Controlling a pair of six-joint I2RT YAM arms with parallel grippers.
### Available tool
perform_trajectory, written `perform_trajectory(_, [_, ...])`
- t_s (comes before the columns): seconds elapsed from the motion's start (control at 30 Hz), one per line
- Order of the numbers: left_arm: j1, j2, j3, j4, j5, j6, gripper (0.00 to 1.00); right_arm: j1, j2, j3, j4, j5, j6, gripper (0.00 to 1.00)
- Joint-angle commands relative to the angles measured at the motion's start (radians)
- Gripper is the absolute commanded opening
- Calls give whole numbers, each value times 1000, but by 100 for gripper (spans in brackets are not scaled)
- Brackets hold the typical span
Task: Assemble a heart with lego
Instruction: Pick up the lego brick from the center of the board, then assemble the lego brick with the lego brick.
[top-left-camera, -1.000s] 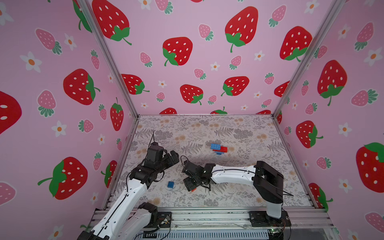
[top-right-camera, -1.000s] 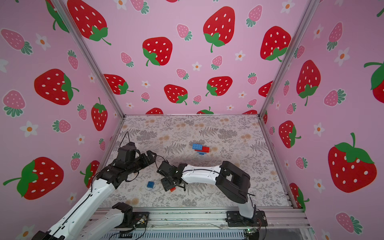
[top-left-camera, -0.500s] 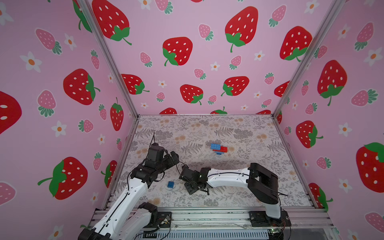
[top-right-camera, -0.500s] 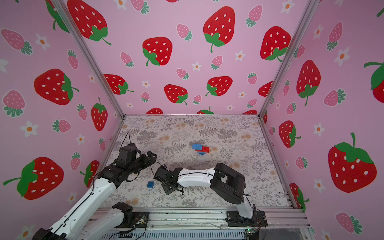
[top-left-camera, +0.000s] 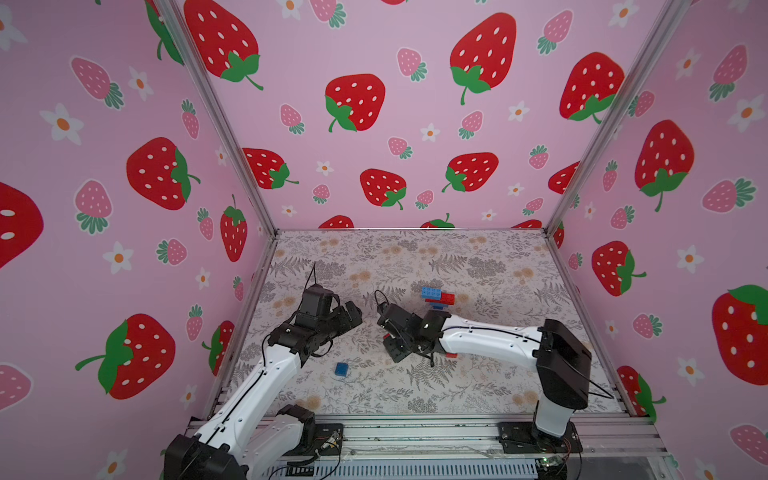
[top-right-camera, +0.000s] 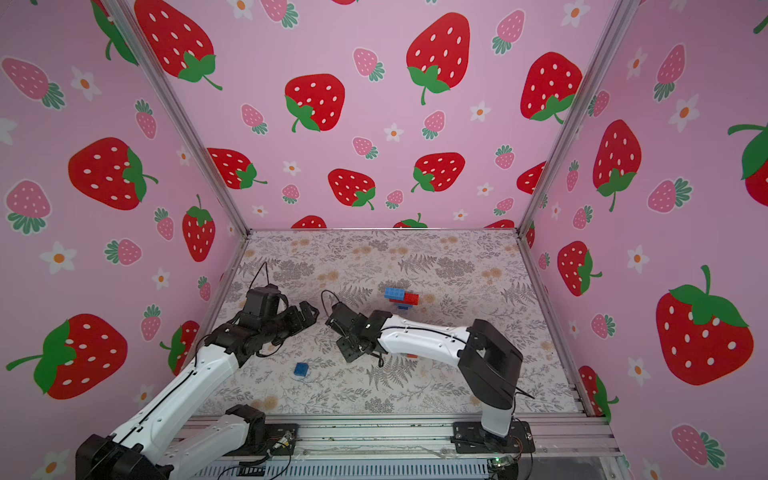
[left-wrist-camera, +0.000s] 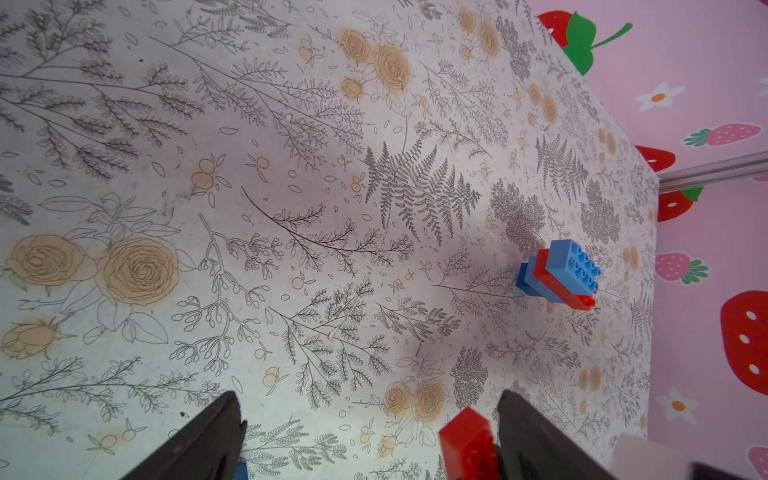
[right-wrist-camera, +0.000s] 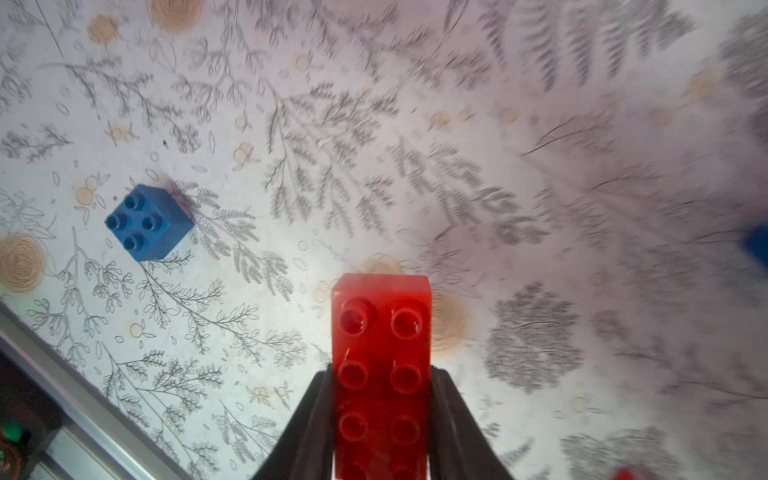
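The left arm (top-left-camera: 266, 374) and right arm (top-left-camera: 490, 340) both stretch forward and low, wrists turned in toward each other, the left gripper (left-wrist-camera: 368, 395) with its jaws spread wide, the right gripper (right-wrist-camera: 382, 370) with its jaws pinched on the long sides of a red brick (right-wrist-camera: 381, 328).

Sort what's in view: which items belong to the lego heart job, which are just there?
Job:
- long red brick, gripped by the right hand
- blue and red stack
- loose blue square brick
- red piece, half hidden under the right arm
- left hand, open

Just there:
- floral table cover
- strawberry walls
- metal frame rail
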Motion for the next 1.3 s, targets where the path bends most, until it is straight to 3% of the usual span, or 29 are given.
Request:
perform_trajectory(0.0, [-3, 45, 76, 50, 77, 33, 100, -99, -101, -21, -79, -48, -220, 27])
perform_trajectory(0.27, [-137, 275, 241, 93, 120, 84, 96, -444, -193, 0, -202, -299, -690, 25])
perform_trajectory(0.47, [-235, 442, 336, 172, 185, 99, 88, -600, -144, 68, -293, -437, -900, 19])
perform_trajectory(0.6, [-286, 534, 387, 214, 204, 106, 77, -644, -80, 120, -350, -458, -996, 19])
perform_trajectory(0.97, [-294, 730, 506, 297, 256, 91, 66, -690, 55, 205, -400, -426, -1216, 11])
perform_trajectory(1.27, [-295, 832, 583, 307, 262, 98, 58, -703, 124, 252, -395, -423, -1294, 9])
